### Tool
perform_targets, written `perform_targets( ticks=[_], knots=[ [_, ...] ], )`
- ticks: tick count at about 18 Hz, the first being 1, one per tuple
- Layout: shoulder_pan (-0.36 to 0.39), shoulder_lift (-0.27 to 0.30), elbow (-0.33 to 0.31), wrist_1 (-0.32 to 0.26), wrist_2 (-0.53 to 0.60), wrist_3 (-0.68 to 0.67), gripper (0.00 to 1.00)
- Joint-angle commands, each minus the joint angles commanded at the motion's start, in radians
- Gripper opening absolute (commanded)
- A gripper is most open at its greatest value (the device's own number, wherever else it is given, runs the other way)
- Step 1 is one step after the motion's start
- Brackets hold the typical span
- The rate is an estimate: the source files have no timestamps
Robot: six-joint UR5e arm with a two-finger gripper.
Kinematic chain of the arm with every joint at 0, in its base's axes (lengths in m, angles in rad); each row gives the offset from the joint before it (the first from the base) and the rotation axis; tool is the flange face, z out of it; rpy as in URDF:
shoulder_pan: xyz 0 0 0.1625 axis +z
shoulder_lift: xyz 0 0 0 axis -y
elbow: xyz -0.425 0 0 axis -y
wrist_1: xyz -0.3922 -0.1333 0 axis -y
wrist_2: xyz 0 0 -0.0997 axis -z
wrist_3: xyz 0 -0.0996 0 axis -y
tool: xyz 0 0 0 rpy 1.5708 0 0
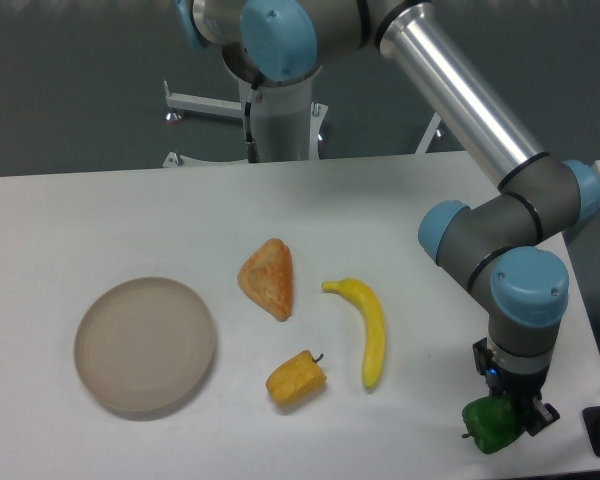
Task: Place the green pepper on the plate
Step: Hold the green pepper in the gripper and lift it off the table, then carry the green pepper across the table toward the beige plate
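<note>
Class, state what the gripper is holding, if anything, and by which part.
The gripper holds the green pepper, gripped at its upper right side; the fingers are mostly hidden.

White bench carries three loose items near middle. Banana: yellow, curved, lying roughly lengthwise toward camera, stem end at top left. Yellow pepper: small, orange-yellow, short dark stem pointing right, just left of banana's lower end, apart from it. Pastry: triangular, orange-brown, above pepper, left of banana's stem end, not touching either. Dark floor behind bench. White metal frame beyond far edge.
</note>
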Motion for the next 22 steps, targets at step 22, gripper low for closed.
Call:
perform_targets(
  ticks=[22],
  knots=[
    [-0.343,0.445,-0.525,0.018,-0.123,-0.781,0.37]
  ],
)
